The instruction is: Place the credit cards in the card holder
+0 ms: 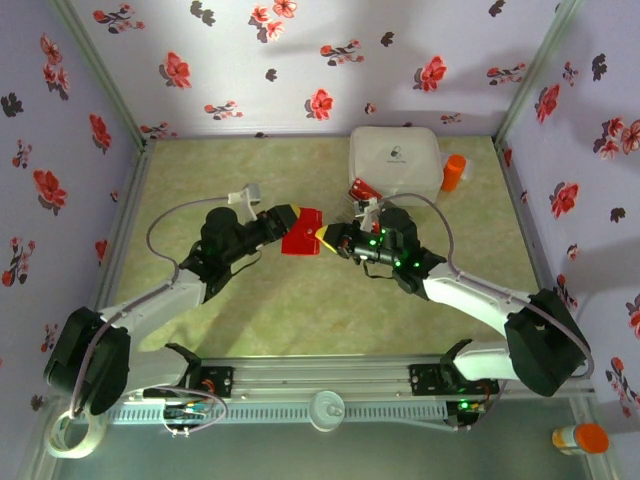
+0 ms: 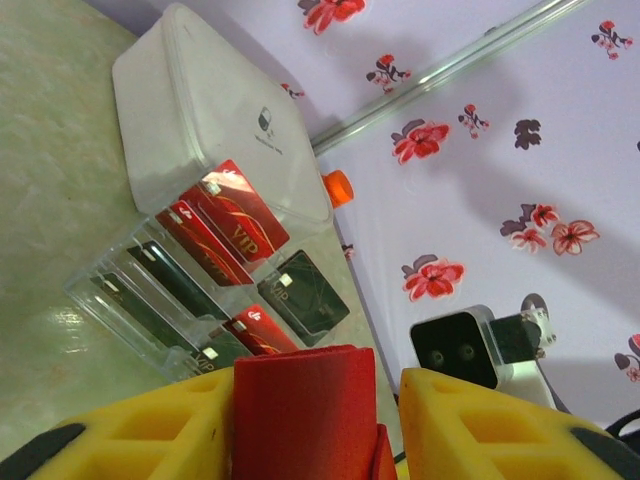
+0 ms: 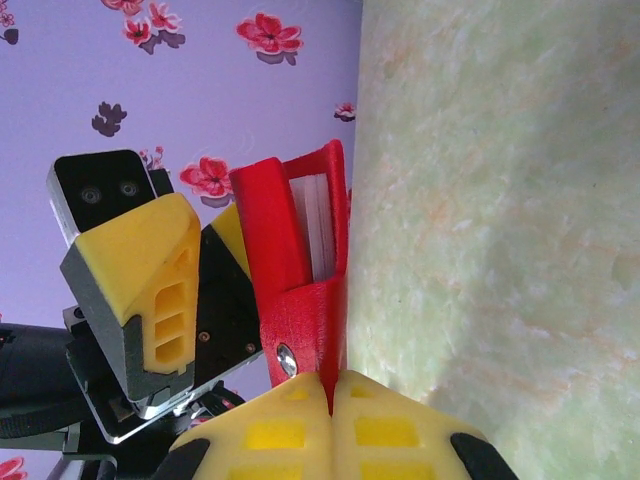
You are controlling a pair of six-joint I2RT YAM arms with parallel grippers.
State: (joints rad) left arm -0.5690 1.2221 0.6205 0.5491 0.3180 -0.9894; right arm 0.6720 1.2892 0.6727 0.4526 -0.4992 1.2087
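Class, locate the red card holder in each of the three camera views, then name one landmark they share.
Top external: card holder just left of the picture's centre.
Left wrist: bottom centre, between the fingers of the left claw.
Right wrist: centre, edge-on, its lower flap pinched by the right claw.
Shared landmark: the flowered purple wall.

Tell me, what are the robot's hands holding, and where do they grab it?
Both are at the red wallet. The left gripper is closing on its folded body between its fingers; the right gripper pinches the thin edge of one flap.
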